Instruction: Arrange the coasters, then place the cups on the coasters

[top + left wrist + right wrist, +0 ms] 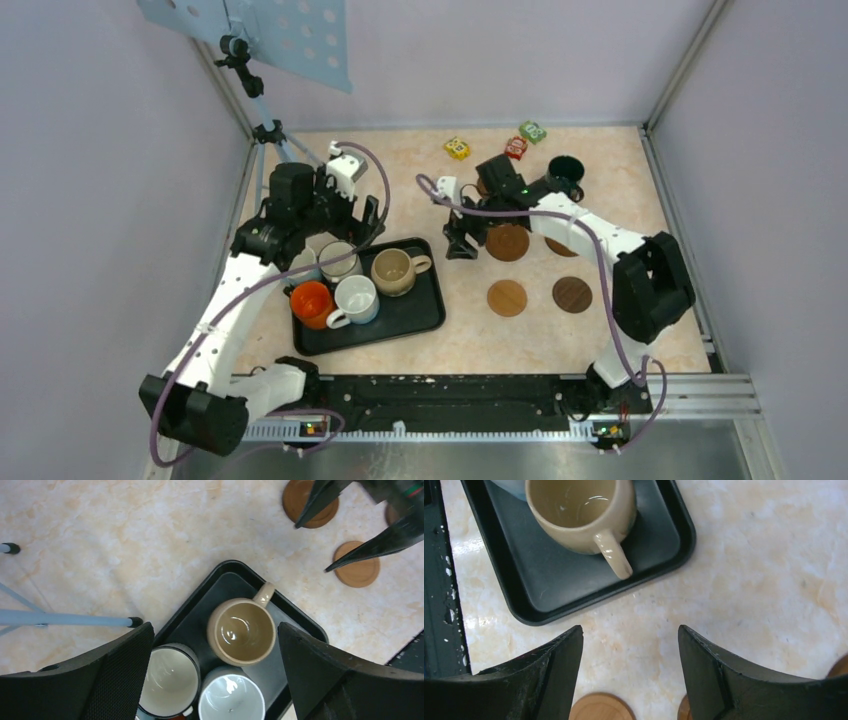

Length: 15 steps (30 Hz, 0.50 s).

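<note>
Both stood open, empty; your left gripper (215, 630) hung above the beige mug (241, 631); its handle (263, 594) faced the right gripper (630, 630).

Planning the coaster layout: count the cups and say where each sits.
6. Five on the black tray: beige, dark-rimmed white, orange, plain white, and one half hidden under the left arm. The dark green one stands back right.

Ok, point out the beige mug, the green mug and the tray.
beige mug (241, 632), left wrist view, inside bottom.
green mug (567, 171), top view, its opening.
tray (412, 315), top view, bare floor, right side.
</note>
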Available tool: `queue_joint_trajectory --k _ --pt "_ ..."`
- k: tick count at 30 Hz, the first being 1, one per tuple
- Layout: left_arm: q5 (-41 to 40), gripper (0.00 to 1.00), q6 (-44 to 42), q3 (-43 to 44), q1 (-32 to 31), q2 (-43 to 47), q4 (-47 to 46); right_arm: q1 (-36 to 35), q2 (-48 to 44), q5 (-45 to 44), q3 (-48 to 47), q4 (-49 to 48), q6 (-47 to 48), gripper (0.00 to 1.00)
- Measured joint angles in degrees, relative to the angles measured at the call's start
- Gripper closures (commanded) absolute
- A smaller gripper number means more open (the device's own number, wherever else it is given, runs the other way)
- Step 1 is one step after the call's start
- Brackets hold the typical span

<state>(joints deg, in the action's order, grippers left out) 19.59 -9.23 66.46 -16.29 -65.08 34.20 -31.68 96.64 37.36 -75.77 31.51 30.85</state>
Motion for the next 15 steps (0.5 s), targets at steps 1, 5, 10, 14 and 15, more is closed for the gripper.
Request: queue_joint_trajectory --k 1,5,10,14,15 --pt "0.96 0.01 0.44 -0.83 0.37 1.46 0.22 -1.60 0.44 -0.76 -0.04 -0.63 0.70 0.31" --pt "4.92 0.01 1.90 -1.53 4.04 4.42 0.42 -6.34 3.45 -3.89 -0.55 -2.51 3.41 0.31" --pt "9.20 0.01 3.76 -2.51 9.79 6.36 0.07 -10.12 8.96 -7.45 -2.23 -4.52 7.41 0.31" --pt "12.15 0.01 5.03 -3.30 12.85 6.84 0.02 -11.98 10.91 -8.41 -2.27 -6.21 10.27 0.31" --pt "12.70 0.01 5.22 -3.41 13.35 6.91 0.07 -12.52 11.23 -8.50 -2.29 -6.67 11.06 0.32"
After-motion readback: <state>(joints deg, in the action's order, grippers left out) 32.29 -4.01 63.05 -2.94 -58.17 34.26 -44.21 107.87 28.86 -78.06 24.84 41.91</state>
